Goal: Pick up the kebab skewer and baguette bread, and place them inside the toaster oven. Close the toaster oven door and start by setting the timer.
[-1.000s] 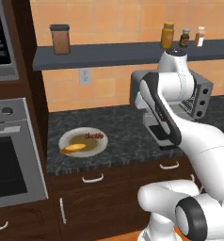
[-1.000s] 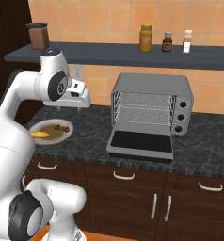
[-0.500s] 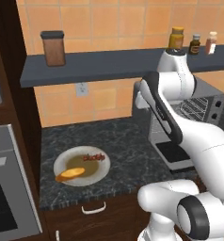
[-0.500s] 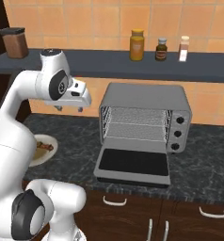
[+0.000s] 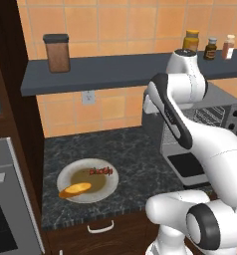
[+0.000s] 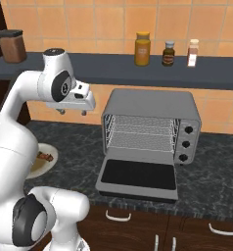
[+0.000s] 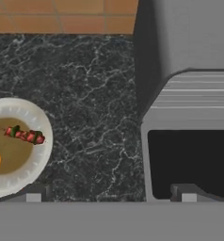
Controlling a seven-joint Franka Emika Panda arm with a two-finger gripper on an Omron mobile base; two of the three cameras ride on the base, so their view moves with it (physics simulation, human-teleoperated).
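The gripper [image 6: 73, 112] hangs spread wide and empty above the worktop [image 5: 135, 149]. The kebab skewer [image 5: 100, 171] and baguette bread [image 5: 74, 189] lie on a white plate [image 5: 110, 184] near the worktop's front left edge. The toaster oven [image 6: 152, 125] stands toward its right, the toaster oven door [image 6: 138, 177] folded down flat

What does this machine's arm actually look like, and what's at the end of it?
A chunky arm of smooth white rounded shells with dark bands and caps at the joints, no cables showing. At its end sits a flat white hand with two small dark fingers.
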